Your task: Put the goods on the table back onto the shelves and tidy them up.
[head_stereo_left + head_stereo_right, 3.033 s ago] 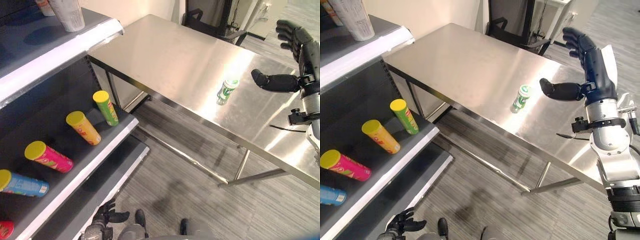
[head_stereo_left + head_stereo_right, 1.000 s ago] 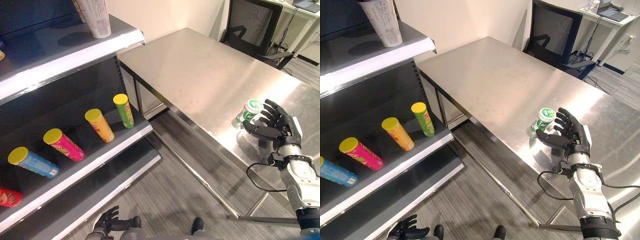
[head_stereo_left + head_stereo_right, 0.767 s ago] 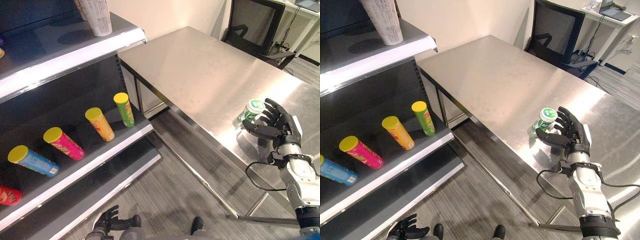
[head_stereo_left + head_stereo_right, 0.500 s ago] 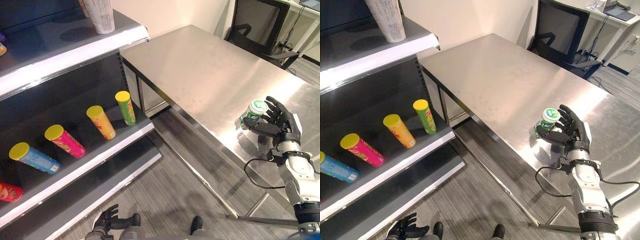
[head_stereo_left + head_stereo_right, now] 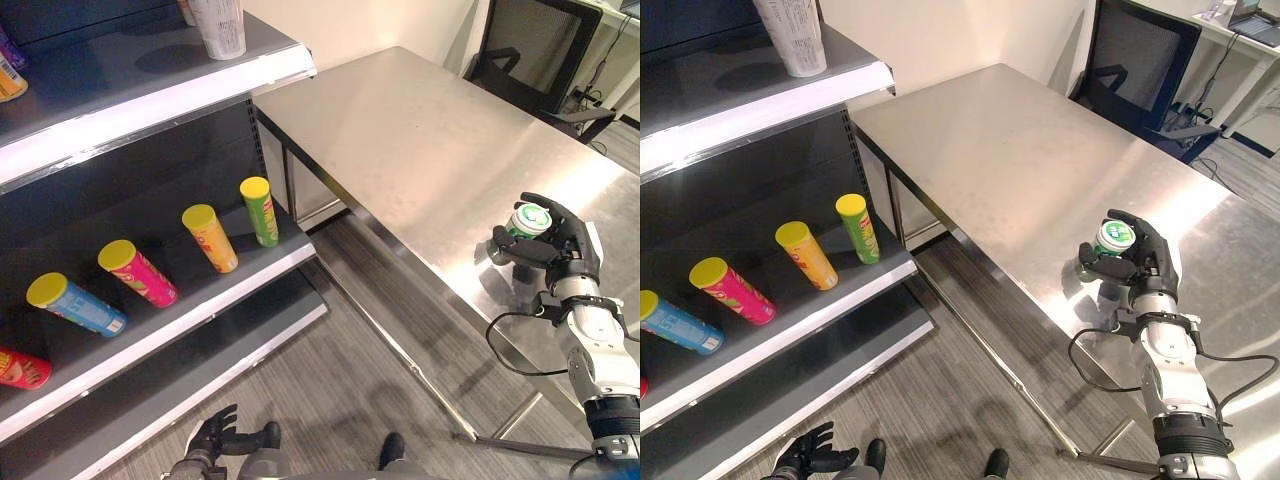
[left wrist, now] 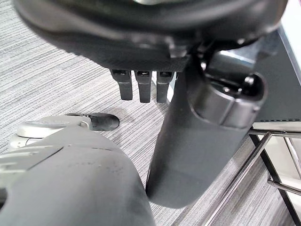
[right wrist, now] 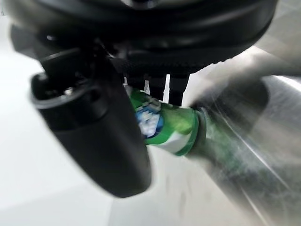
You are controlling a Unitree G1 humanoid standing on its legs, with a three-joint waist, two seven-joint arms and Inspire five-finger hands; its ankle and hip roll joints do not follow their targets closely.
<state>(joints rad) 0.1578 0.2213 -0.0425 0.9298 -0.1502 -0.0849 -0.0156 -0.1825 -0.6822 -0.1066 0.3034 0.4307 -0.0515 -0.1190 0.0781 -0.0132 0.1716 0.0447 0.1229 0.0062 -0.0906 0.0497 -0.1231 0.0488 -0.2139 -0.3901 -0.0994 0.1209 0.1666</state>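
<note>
A small green and white bottle point(image 5: 527, 220) with a green cap is in my right hand point(image 5: 556, 250), near the front edge of the steel table point(image 5: 400, 130). The fingers and thumb are curled round it. The bottle stands upright so its cap faces up toward the head camera. In the right wrist view the bottle point(image 7: 165, 123) sits between the thumb point(image 7: 96, 127) and the fingers, its base close to the shiny tabletop. My left hand point(image 5: 213, 436) hangs low by the floor, its fingers point(image 6: 139, 84) straight and holding nothing.
The shelf unit stands on the left. Its middle shelf point(image 5: 205, 300) holds standing tubes: green point(image 5: 260, 210), orange point(image 5: 210, 238), pink point(image 5: 138, 273), blue point(image 5: 76, 304), red point(image 5: 20, 368). A white cup point(image 5: 220, 26) stands on the upper shelf. A black chair point(image 5: 540, 50) is behind the table.
The right hand went from spread beside the standing bottle to curled round it, and the bottle still stands upright. The camera has shifted a little.
</note>
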